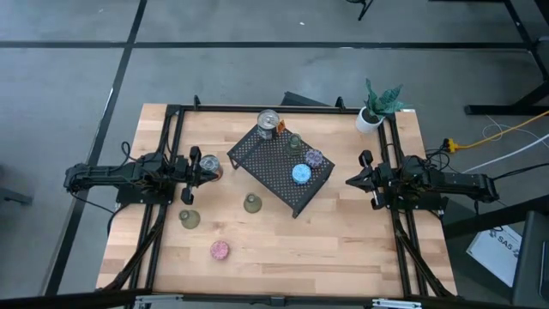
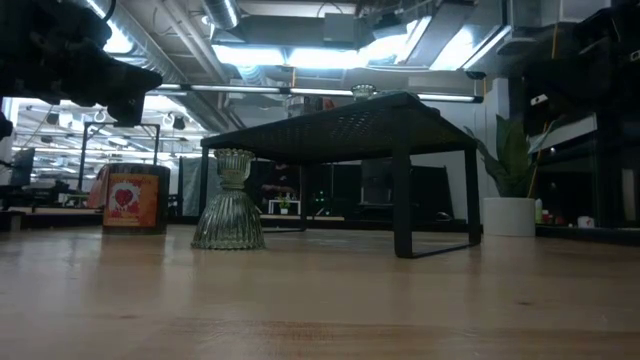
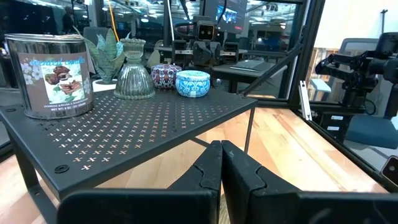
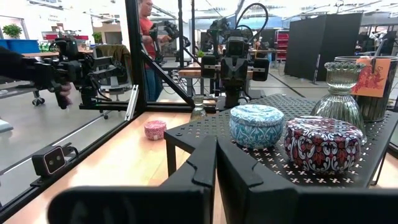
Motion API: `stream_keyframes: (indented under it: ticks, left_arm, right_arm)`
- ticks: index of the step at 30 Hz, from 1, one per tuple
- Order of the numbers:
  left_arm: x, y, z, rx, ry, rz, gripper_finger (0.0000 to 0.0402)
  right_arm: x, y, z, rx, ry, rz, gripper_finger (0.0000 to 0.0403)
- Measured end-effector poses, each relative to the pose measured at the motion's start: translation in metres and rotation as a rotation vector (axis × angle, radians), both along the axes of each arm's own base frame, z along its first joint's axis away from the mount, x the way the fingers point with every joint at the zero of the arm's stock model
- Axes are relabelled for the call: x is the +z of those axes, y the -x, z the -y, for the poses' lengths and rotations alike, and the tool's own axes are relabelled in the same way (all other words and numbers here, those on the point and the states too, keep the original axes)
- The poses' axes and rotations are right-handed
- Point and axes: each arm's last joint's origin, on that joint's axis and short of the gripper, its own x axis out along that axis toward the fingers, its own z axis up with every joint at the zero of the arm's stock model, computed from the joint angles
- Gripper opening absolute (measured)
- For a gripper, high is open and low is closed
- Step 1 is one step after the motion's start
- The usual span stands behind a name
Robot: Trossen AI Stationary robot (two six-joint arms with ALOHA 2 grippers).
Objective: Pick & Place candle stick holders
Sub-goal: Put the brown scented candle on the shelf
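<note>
Wooden table [image 1: 343,245] with black mesh rack [image 1: 266,167], green holders [image 1: 252,204], pink holder [image 1: 220,250], plant pot [image 1: 369,118]

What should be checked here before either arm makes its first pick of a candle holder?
1. Left pincer empty and shut: ok.
2. Right pincer empty and shut: ok.
3. Black perforated metal rack has bare space: ok.
4. Pink round holder and two olive-green glass holders stand free on the wooden table: ok.
5. Round blue tin holder already on rack: ok.
6. Pincers open for a pick: not ok.
</note>
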Motion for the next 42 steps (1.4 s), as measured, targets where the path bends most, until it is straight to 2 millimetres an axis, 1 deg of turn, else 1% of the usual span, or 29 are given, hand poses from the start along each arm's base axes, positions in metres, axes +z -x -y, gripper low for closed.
stream_keyframes:
  ticks: [11,17,26,42]
  left_arm:
    - [0.0,0.0,0.0001,-0.002,0.001,0.0,0.0001]
    - [0.0,0.0,0.0001,-0.004,0.059,0.0,0.0001]
    - [0.0,0.0,-0.0006,0.018,0.094,0.001,0.0001]
    - [0.0021,0.0001,-0.0006,0.017,0.113,0.021,0.0001]
  right_arm:
    - [0.0001,0.0,0.0,0.0,0.0,0.0,0.0016]
    - [0.0001,0.0,0.0,-0.001,0.0,0.0,0.0016]
    - [0.0001,0.0,0.0,0.0,0.0,0.0,0.0016]
    - [0.0001,0.0,0.0,0.0,0.0,0.0,0.0016]
